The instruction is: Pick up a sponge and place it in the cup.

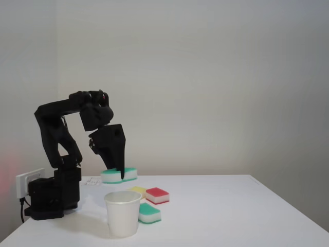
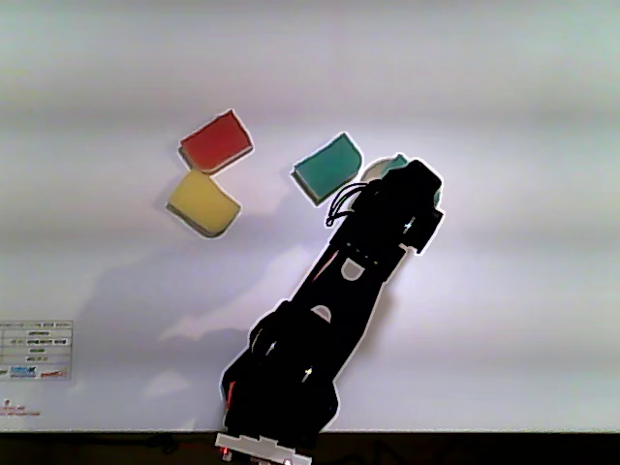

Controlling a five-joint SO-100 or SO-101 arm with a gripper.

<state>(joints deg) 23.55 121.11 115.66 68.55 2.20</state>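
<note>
Claw [image 1: 122,174] holding up a teal sponge [image 1: 114,175] — opening hidden.

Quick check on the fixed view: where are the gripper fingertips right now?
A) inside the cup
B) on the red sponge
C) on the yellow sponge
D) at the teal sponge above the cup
D: in the fixed view the gripper holds a teal sponge above the cup, nearer the camera than the red sponge and the yellow sponge.
</note>
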